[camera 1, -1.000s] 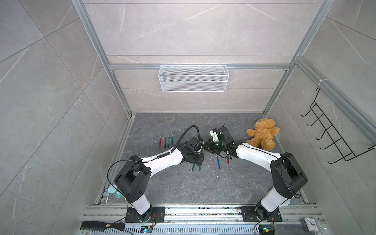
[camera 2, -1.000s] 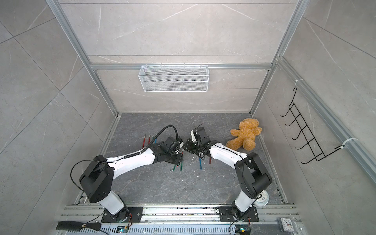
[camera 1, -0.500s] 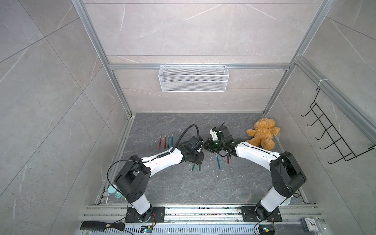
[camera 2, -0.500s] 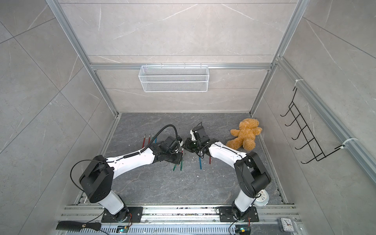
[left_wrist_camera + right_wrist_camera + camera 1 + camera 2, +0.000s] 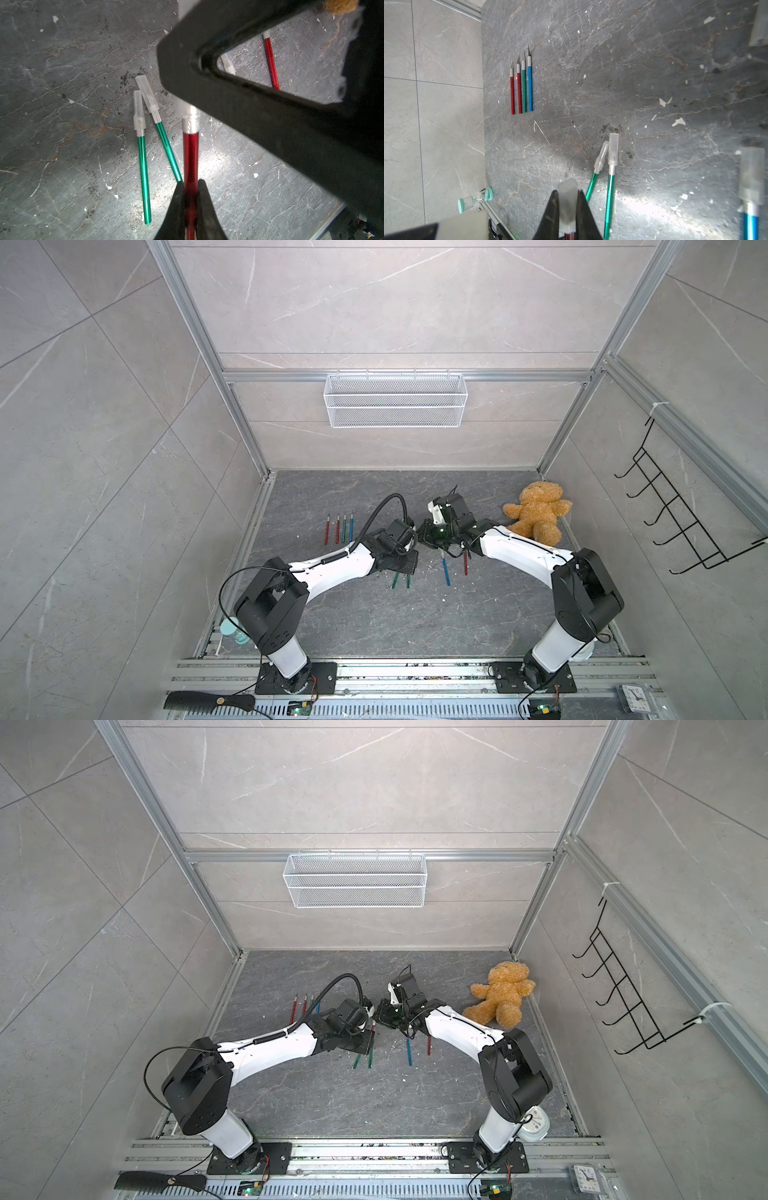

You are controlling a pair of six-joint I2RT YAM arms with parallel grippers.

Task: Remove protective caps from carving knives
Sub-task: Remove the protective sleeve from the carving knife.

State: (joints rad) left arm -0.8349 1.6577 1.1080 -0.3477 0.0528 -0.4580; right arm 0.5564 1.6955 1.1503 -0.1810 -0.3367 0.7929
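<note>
Grey tabletop (image 5: 374, 626), row of bare knives (image 5: 524, 89), capped knives (image 5: 143, 166), teddy bear (image 5: 534, 512)

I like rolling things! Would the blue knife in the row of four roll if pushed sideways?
Probably. The blue knife has a round, slim handle, so it may roll, unless the green knife close beside it blocks it. It looks stiff, likely light.
</note>
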